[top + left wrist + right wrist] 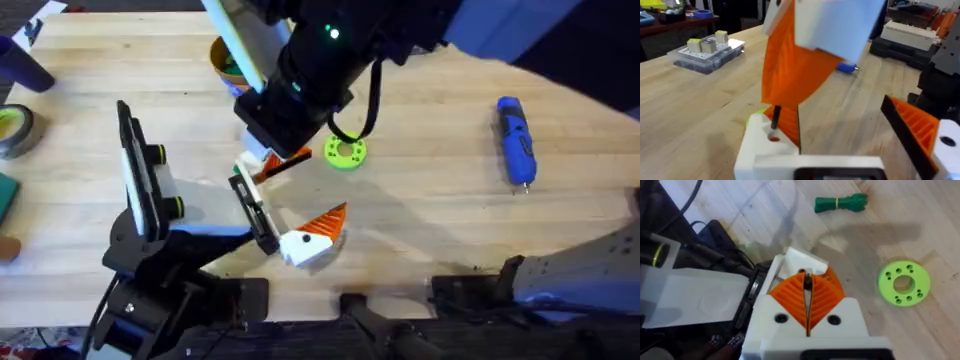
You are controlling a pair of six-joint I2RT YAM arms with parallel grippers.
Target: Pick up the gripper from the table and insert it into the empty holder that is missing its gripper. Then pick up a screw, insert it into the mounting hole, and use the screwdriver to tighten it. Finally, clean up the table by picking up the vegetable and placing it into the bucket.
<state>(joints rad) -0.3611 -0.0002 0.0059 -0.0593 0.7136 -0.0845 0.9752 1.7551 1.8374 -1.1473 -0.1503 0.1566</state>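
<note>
Overhead: the holder (255, 215) sits mid-table near the front edge; the right gripper (272, 160) hangs over its far end; the screwdriver (515, 140) lies well apart toward the right edge; the bucket (226, 58) stands by the far edge. Left wrist: the left gripper (845, 142) is spread wide; the screw (775, 118) points down into the hole in the gripper finger (760, 150). Right wrist: the right gripper's pads (790, 295) are clenched on the screw; the vegetable (841, 203) lies on the table beyond a green ring (903, 282).
</note>
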